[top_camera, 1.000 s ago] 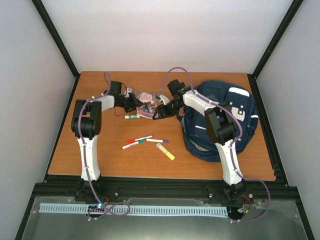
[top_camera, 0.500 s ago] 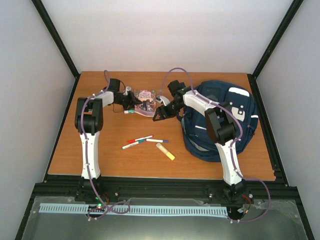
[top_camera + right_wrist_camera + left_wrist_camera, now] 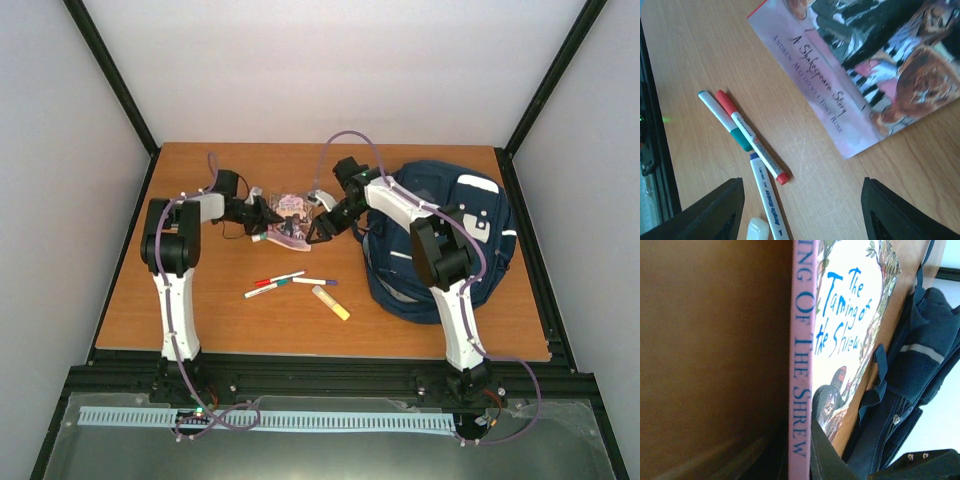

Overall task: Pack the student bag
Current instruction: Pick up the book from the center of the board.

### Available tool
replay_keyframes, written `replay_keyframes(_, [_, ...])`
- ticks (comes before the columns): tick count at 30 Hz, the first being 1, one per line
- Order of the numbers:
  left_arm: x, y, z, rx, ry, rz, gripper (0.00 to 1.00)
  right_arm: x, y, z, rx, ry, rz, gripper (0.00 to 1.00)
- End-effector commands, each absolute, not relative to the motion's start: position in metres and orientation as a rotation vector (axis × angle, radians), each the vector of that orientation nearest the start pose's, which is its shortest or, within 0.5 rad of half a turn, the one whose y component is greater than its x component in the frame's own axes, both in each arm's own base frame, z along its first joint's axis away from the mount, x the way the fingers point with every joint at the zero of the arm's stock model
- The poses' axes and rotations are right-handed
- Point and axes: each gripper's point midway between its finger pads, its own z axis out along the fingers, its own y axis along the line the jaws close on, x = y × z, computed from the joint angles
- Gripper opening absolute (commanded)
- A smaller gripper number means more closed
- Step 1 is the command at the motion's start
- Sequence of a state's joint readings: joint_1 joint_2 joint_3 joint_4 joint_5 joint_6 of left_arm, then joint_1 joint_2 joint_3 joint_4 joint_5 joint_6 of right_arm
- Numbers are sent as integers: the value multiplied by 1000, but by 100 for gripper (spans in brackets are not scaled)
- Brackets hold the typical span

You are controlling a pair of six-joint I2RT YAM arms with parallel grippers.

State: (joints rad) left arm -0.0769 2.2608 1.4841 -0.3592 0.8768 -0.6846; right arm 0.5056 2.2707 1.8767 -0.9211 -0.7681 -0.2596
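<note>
Left arm bent, reaching rightward, left gripper [image 3: 258,211] clamped on pink-spined book [image 3: 287,226], right gripper [image 3: 322,228] low just beside book, jaws spread, holding nothing, student bag [image 3: 490,250] navy, white stripes, lying flat at table [image 3: 200,320] right, under right arm.

**Student bag [image 3: 497,255]: one navy-blue fabric backpack**
It lies flat on the right half of the wooden table [image 3: 200,300], front face up, and reaches almost to the right edge. The fabric is slack and rumpled. White patches and pale stripes show on its upper panels. The left wrist view shows dark straps and a grey-striped side panel.
</note>
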Motion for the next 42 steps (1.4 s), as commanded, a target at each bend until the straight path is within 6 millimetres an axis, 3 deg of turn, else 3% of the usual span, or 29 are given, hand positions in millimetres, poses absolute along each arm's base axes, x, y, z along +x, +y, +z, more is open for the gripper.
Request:
replay_keyframes(1, [433,-176,6,-666,2794,-1358,1,357,354,105,-1325,2418,1060,65])
replay_keyframes(6, [413,-180,15,-685,2779,-1302,1,329,362,94,-1384,2457,1046,64])
replay_keyframes(9, [412,-175,24,-687,2752,-1263,1,307,368,83,-1444,2474,1016,64])
replay_keyframes(13, [418,-166,32,-688,2706,-1229,1,295,375,76,-1481,2477,986,64])
replay_keyframes(18, [437,-146,35,-730,2644,-1230,1,297,376,81,-1500,2448,945,64])
replay_keyframes(24, [455,-123,39,-814,2543,-1250,1,306,384,90,-1626,2280,841,59])
replay_keyframes(28, [461,-104,32,-900,2518,-1180,1,314,393,77,-1745,2189,701,57])
replay_keyframes(32, [457,-89,21,-988,2517,-1097,1,316,411,69,-1809,2129,670,56])
replay_keyframes(37, [451,-87,12,-1012,2533,-1086,1,301,434,59,-1913,2052,672,56])
replay_keyframes(42, [448,-87,11,-1015,2537,-1086,1,300,443,37,-1952,2070,592,54])
